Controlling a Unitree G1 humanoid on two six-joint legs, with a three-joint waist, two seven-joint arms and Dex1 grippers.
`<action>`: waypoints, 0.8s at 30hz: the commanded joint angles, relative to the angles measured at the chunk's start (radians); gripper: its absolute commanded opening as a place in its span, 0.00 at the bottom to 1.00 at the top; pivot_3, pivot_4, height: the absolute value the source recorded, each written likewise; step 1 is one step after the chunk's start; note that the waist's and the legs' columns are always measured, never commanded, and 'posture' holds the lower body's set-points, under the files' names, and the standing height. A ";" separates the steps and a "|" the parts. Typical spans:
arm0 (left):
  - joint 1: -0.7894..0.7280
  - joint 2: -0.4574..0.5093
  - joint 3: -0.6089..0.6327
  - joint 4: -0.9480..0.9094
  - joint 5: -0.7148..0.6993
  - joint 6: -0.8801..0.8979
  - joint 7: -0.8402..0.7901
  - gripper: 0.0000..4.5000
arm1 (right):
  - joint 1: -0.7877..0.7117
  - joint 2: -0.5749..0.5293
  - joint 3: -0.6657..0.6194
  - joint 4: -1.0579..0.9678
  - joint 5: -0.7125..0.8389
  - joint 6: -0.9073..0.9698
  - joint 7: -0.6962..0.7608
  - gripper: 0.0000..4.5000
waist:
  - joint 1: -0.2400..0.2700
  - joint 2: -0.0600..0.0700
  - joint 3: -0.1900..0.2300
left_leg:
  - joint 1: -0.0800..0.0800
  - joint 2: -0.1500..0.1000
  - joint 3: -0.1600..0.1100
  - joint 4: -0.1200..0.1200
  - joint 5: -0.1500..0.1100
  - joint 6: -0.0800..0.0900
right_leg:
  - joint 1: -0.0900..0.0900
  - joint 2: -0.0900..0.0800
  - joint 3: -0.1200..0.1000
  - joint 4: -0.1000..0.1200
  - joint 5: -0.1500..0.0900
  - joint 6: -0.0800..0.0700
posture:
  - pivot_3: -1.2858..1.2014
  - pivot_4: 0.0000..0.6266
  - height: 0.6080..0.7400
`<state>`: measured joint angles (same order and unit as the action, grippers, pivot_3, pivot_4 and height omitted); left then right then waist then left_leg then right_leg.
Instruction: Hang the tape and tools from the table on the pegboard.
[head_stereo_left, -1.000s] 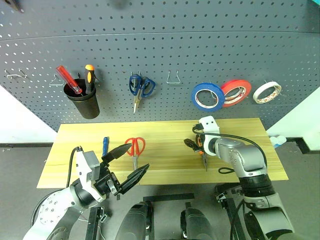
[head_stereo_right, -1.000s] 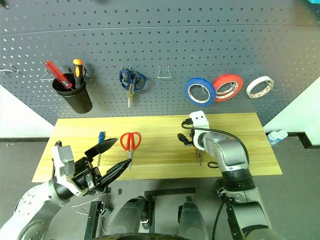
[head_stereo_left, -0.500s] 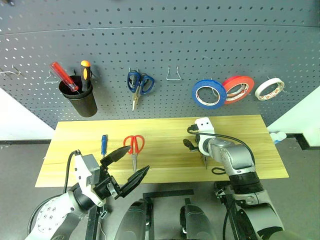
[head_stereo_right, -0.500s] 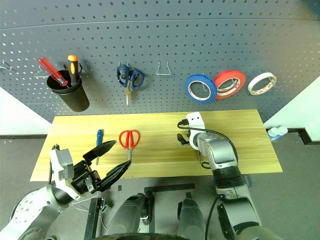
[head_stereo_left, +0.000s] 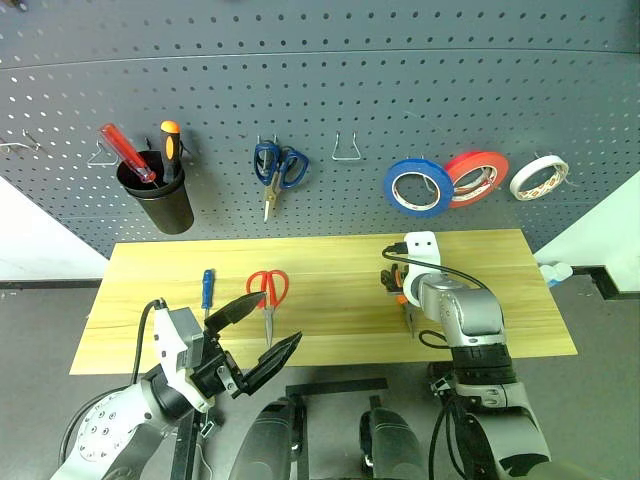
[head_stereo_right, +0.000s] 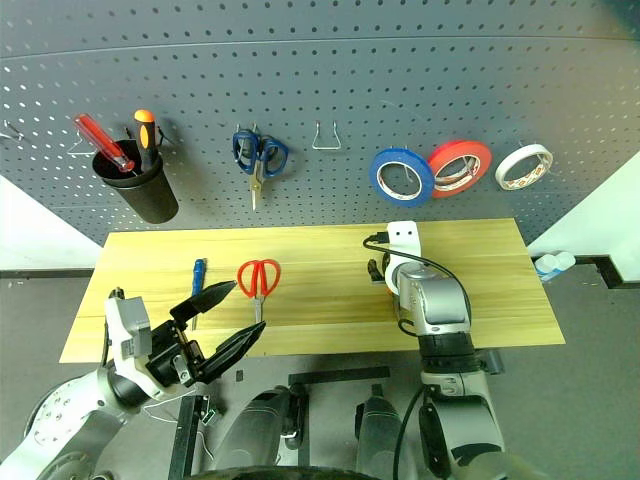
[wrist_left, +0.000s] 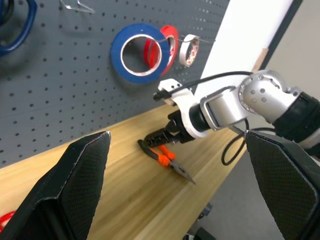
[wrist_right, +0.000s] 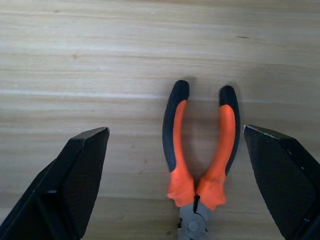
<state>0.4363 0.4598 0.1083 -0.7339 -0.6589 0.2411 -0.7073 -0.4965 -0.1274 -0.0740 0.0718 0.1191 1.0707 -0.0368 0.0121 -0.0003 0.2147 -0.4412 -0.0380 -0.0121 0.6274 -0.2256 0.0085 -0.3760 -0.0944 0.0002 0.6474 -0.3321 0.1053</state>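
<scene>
I see right gripper (wrist_right: 175, 175) jaws spread over the pliers (wrist_right: 200, 155) lying on the counter (wrist_right: 100, 60); left gripper (head_stereo_left: 258, 335) jaws spread, empty

You see three tape rolls on the pegboard (head_stereo_left: 420, 80): blue (head_stereo_left: 416, 188), red (head_stereo_left: 475, 178), white (head_stereo_left: 536, 177). Two scissors: blue-handled scissors (head_stereo_left: 277, 172), red-handled scissors (head_stereo_left: 268, 293). Three screwdrivers: two in one black cup (head_stereo_left: 160, 201), one blue-handled screwdriver (head_stereo_left: 208, 290) on the table (head_stereo_left: 330, 330). One pliers (wrist_right: 199, 157).

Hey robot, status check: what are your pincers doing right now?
Right pincer open, poised over the pliers on the table. Left pincer open, holding nothing. Nothing in the way.
</scene>
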 joint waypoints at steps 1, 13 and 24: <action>0.009 0.005 0.015 -0.003 -0.005 -0.036 -0.024 1.00 | -0.019 0.014 -0.005 -0.002 -0.009 0.005 -0.010 0.99 | 0.000 0.000 0.000 | 0.000 0.000 0.000 0.000 0.000 0.000 | 0.000 0.000 0.000 0.000 0.000 0.000 | 0.57 0.38 1.00; 0.030 0.017 0.030 -0.003 -0.013 -0.040 -0.039 1.00 | -0.031 0.021 -0.019 0.074 -0.019 -0.022 -0.021 0.99 | 0.000 0.002 0.009 | 0.000 0.000 0.000 0.000 0.000 0.000 | 0.000 -0.001 0.000 0.000 -0.001 -0.002 | 0.57 0.41 1.00; 0.031 0.029 0.043 -0.015 -0.029 -0.024 -0.046 1.00 | -0.045 0.006 -0.034 0.129 -0.032 -0.061 -0.027 0.99 | 0.000 0.002 0.022 | -0.001 0.000 0.000 -0.001 0.000 0.000 | -0.002 -0.001 0.000 -0.001 -0.001 -0.002 | 0.57 0.43 1.00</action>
<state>0.4643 0.4802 0.1352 -0.7104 -0.6672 0.2182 -0.7562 -0.5251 -0.1160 -0.1012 0.2062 0.0979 1.0237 -0.0561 0.0118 0.0014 0.2367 -0.4425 -0.0379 -0.0121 0.6264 -0.2256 0.0087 -0.3776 -0.0951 0.0003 0.6466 -0.3329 0.1038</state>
